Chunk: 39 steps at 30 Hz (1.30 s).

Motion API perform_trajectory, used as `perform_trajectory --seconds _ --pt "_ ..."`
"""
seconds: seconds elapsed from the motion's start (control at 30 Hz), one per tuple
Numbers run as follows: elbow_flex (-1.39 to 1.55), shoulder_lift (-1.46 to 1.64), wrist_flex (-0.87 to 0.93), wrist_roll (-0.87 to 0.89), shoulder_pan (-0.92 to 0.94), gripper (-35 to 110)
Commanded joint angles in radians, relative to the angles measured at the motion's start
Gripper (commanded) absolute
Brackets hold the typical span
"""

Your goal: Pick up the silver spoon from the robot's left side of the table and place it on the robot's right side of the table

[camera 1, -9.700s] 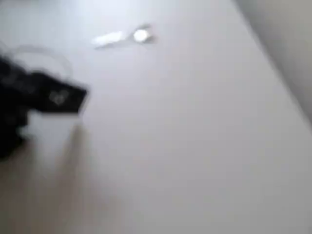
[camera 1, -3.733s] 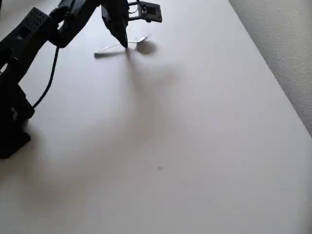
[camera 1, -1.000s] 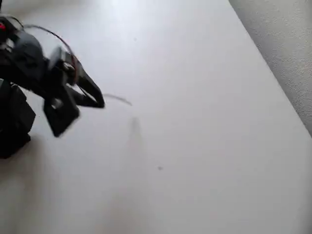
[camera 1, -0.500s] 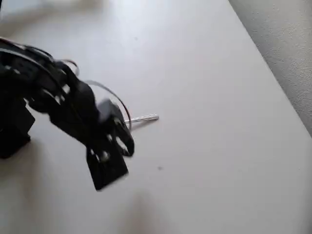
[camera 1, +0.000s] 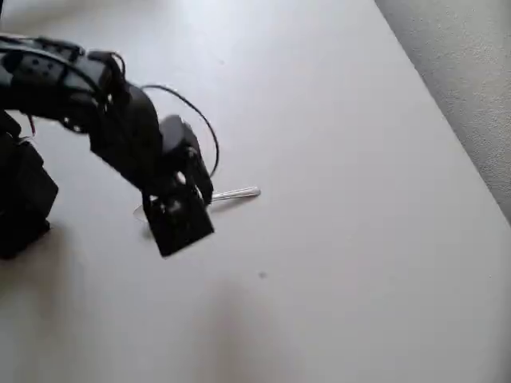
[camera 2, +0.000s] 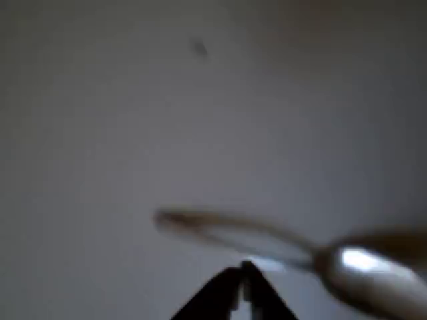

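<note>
Overhead, one black arm reaches in from the left over the white counter [camera 1: 359, 239], its wrist block covering the pincer [camera 1: 185, 209], so the jaws' gap cannot be read from above. One spoon [camera 1: 235, 193] shows: a slim bright handle pokes out to the right from under the wrist, long axis running nearly left to right across the picture, tilted slightly; the other end is hidden under the arm, apart from a pale sliver at the block's left edge that may belong to it. The spoon rests on the counter. From the wrist, blurred, the pincer [camera 2: 244, 277] shows two dark tips drawn together to a point at the bottom edge, and the spoon [camera 2: 267, 243] crosses just beyond them, handle end to the left, shiny bowl to the right. The tips look closed on nothing, with the handle just beyond them, the long axis square across the jaws. Count: one spoon, one arm, one pincer, one counter.
</note>
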Motion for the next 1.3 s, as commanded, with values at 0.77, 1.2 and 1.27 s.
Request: perform_trajectory --seconds 0.77,1.2,1.27 --pt "0.091 -0.225 -0.417 -0.288 0.183 -2" --pt "-0.009 -0.362 -0.609 -0.362 0.314 -2" --pt "-0.002 -0.330 -0.549 -0.354 0.299 -2"
